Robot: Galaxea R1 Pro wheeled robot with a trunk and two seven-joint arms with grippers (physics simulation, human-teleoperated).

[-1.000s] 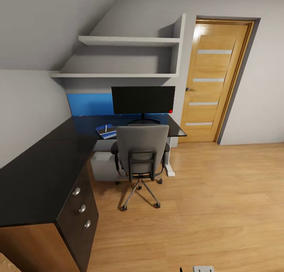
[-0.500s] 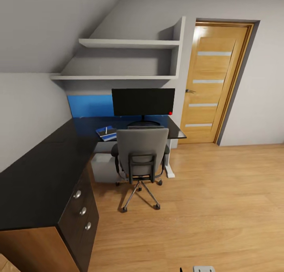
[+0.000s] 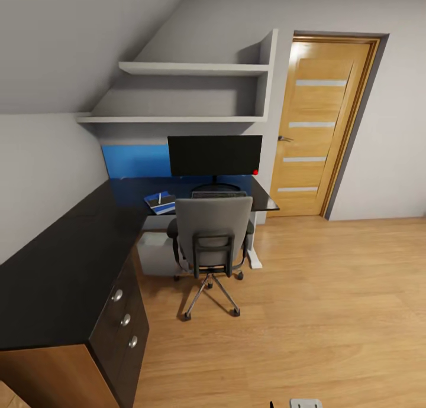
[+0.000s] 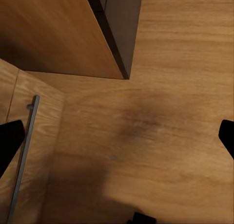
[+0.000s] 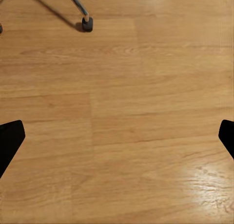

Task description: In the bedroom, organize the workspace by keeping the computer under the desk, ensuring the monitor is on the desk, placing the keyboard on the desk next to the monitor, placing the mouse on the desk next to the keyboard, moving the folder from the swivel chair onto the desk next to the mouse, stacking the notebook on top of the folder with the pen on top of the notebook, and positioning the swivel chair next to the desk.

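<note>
The black L-shaped table (image 3: 71,260) ran along the left wall and across the back, its near end cut off by the head view's edge. Three round knobs marked the drawers (image 3: 121,319) on its near section. Two grey shelves (image 3: 195,94) hung above it, beside one wooden door (image 3: 316,124).

One swivel chair (image 3: 213,230) stood pushed up to the table, its backrest hiding the seat and most of the keyboard (image 3: 218,193); only a thin strip of that showed. One monitor (image 3: 215,155) stood upright on the table behind the chair. A pale box under the table, likely the computer (image 3: 155,253), was half hidden by the chair. A blue notebook (image 3: 160,201) with one pen (image 3: 159,198) on it lay left of the keyboard.

The left pincer (image 4: 117,136) and right pincer (image 5: 117,136) were both spread wide, holding nothing, over bare wooden floor (image 3: 331,313), well apart from the table's things. One chair castor (image 5: 87,23) showed in the right wrist view.
</note>
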